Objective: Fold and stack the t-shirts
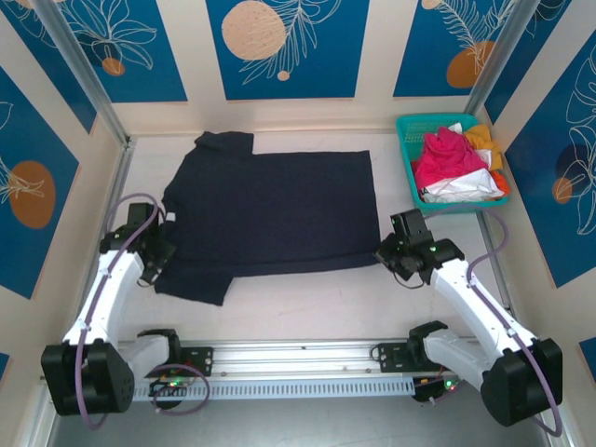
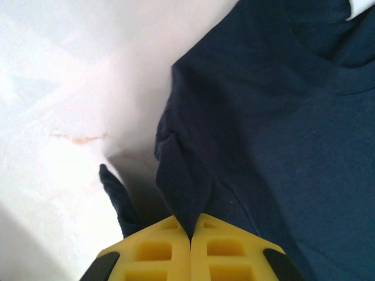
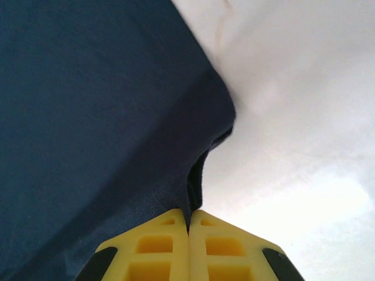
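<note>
The left fingers (image 2: 158,253) are clamped together on a bunched fold by the navy t-shirt's (image 1: 270,209) near sleeve. The right fingers (image 3: 158,246) pinch its near hem corner, already lifting that edge for folding. The rest of the shirt lies flat, spread sideways on the desk (image 1: 307,298), dark and smooth. Other shirts (image 1: 447,160) wait in the basket (image 1: 406,149).
</note>
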Available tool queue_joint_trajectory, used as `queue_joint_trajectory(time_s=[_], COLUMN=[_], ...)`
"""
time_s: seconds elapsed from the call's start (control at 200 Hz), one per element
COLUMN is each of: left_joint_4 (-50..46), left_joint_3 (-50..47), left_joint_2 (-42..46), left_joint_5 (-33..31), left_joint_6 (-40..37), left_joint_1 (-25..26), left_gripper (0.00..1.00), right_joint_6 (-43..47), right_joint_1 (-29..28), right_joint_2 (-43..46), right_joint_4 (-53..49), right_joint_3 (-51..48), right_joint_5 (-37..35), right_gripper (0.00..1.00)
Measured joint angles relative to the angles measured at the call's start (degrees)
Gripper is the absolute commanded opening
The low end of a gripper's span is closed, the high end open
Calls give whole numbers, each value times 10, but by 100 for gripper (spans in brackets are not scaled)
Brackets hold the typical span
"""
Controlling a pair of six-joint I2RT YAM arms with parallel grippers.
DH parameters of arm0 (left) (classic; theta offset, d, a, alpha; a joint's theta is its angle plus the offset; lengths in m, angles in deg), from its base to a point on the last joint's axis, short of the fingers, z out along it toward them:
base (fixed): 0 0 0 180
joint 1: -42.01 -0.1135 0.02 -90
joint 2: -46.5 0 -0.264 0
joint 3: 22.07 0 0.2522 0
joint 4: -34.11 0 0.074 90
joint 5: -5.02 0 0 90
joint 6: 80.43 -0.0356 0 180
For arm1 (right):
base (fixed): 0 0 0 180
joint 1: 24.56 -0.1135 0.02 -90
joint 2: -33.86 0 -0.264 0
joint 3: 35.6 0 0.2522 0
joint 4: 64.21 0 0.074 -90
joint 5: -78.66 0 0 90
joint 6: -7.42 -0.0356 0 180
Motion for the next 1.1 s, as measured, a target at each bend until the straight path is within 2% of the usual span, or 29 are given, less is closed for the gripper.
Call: queue_joint_trajectory(time_s=[0.21,0.675,1.1], left_joint_4=[17,64,75], left_joint_3=[75,203,256], left_joint_2=[-78,-242,-307], left_joint_5=[-2,7,-1], left_joint_6=[-51,-108,-140], left_joint_1=[0,0,0], left_gripper=[0,0,0], right_joint_6=[32,60,83], right_joint_1=[13,49,61], right_joint_2=[-55,-143,-233], right_joint_4=[43,105,157], right_joint_3=[50,60,111], right_joint_5=[-10,-7,2], right_gripper=[0,0,0])
